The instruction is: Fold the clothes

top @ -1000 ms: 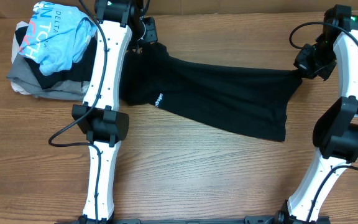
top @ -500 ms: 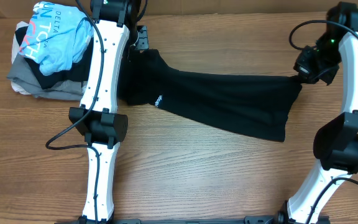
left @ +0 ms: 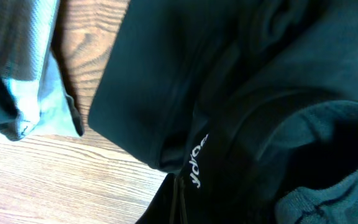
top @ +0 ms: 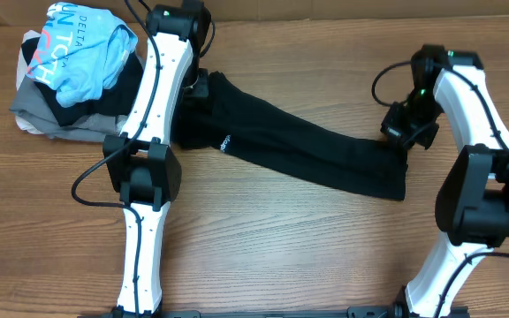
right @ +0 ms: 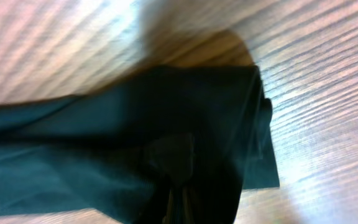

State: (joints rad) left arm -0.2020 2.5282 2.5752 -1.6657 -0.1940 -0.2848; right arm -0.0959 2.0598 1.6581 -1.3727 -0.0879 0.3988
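The black shirt lies stretched in a long band across the table, its small white logo near the left end. My left gripper is shut on the shirt's upper left end. My right gripper is shut on its upper right end, low over the fabric. In the left wrist view the black fabric fills most of the frame with the logo close to the jaws. In the right wrist view a folded black edge lies on the wood.
A pile of other clothes sits at the back left: a light-blue tee with lettering on top of a grey folded garment. The pile's edge shows in the left wrist view. The table's far edge runs behind both arms.
My right gripper has moved left and down toward the table, slackening the shirt's right end. The shirt has narrowed into a thinner band. My left gripper shifted down and slightly left.
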